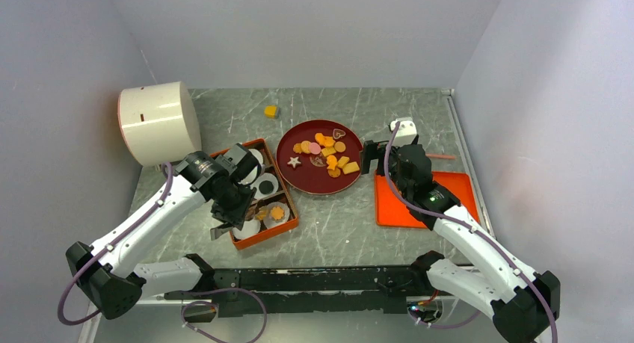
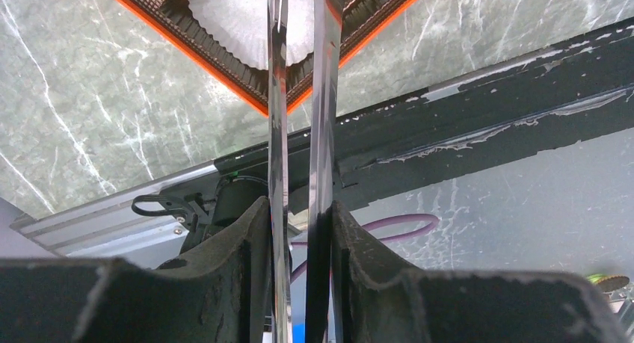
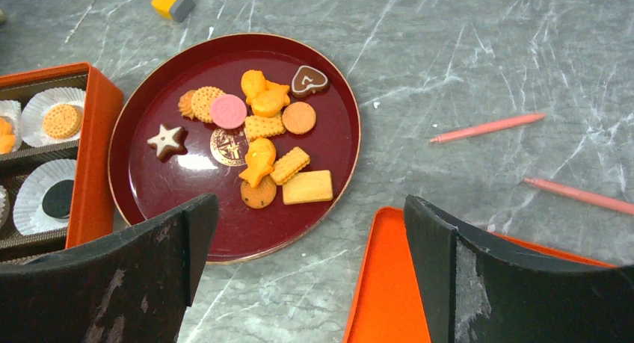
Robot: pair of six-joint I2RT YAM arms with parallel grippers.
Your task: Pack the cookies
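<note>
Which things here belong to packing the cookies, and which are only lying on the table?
For the job: small orange and yellow cookies on the dark red round plate; orange rectangular box with white paper cups; thin metal tongs in the left gripper; flat orange tray, probably the lid.
Lying about: white round tub; two pink sticks; small yellow block, perhaps a stray cookie.

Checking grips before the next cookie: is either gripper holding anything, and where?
The left gripper pinches metal tongs, squeezing both blades from outside. The right gripper is open and empty.
</note>
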